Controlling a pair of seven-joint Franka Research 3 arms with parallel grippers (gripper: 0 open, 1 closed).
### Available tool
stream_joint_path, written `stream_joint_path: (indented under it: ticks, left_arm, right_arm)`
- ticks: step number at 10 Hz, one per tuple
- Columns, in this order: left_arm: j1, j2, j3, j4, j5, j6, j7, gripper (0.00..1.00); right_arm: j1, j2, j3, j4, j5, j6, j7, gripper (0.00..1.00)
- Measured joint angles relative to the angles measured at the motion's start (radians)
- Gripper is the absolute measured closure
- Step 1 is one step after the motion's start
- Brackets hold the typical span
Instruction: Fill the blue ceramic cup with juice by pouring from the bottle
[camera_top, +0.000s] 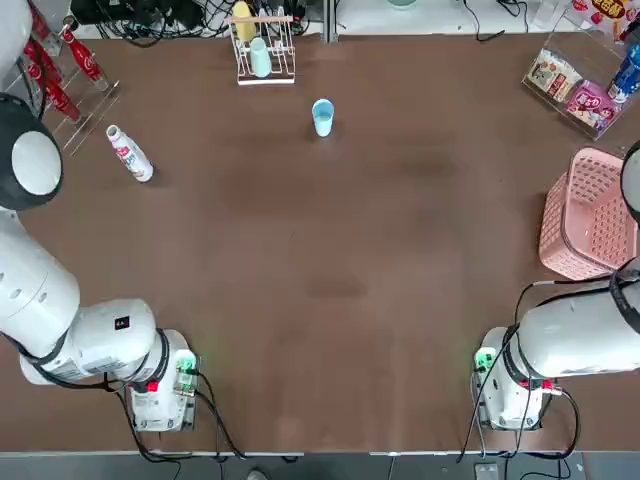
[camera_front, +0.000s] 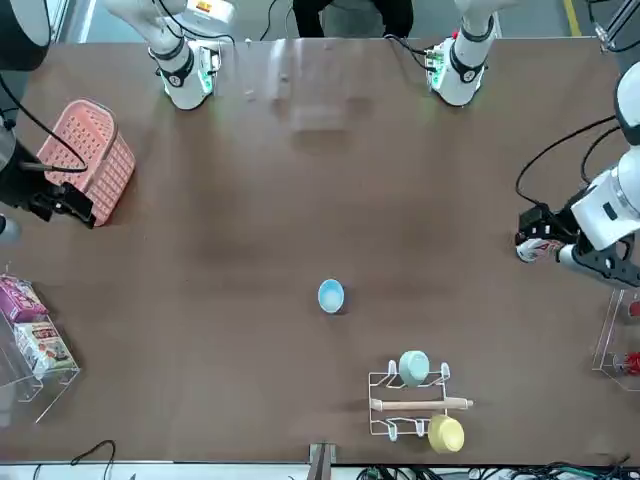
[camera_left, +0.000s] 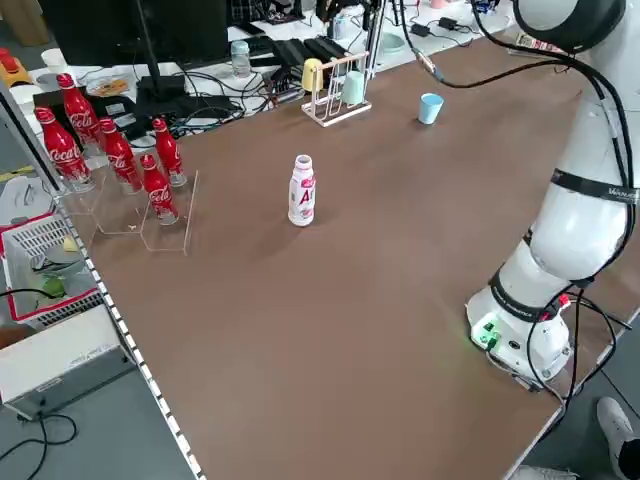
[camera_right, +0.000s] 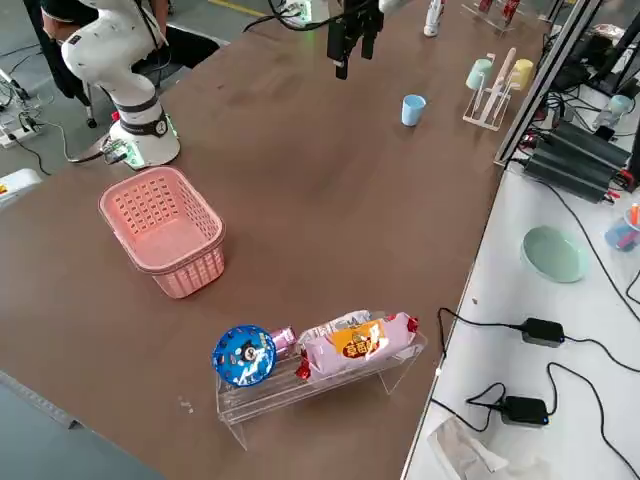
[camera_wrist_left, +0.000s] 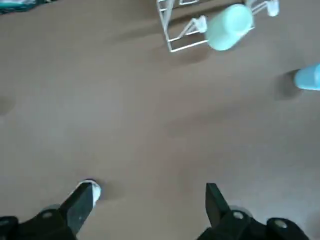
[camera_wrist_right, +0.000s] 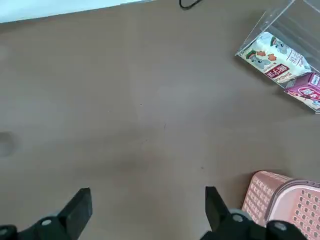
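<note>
Taken from left to right, red cola bottles (camera_left: 62, 150) stand at a clear acrylic rack (camera_left: 165, 235) on the robot's left. Just beside them the white bottle (camera_top: 130, 154) stands upright on the brown table (camera_top: 300, 250), white cap on. The left gripper (camera_wrist_left: 149, 210) hangs above the table near that bottle, its jaws released and holding nothing.

Farther right, at the far edge, a white wire rack (camera_top: 266, 77) bears a mint-green cup (camera_top: 260, 58) and a yellow cup (camera_left: 311, 74). The light-blue cup (camera_top: 322, 118) stands upright near the rack — apart from it, and well apart from the bottle.

On the right side, the right gripper (camera_wrist_right: 149, 195) hangs above the table near the pink basket (camera_top: 592, 215) — jaws spread, grasping nothing. Beyond the basket, a clear stand (camera_right: 285, 395) holds snack packets (camera_right: 358, 342).
</note>
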Motion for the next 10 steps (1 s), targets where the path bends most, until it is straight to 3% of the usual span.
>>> stream_joint_path:
  ticks: [3,8,10]
  left_arm:
    - [-0.006,-0.004,0.003,0.028,0.028,-0.022,-0.02,0.0]
    - [-0.019,-0.041,0.002,0.094,0.047,-0.155,-0.102,0.0]
    - [-0.078,-0.064,0.066,0.094,0.029,-0.164,-0.121,0.0]
  right_arm:
    - [0.001,0.0,0.0,0.0,0.0,0.001,0.0,0.0]
    - [0.001,0.0,0.0,0.0,0.0,-0.001,0.001,0.0]
    - [0.002,0.0,0.001,0.0,0.0,-0.001,0.001,0.0]
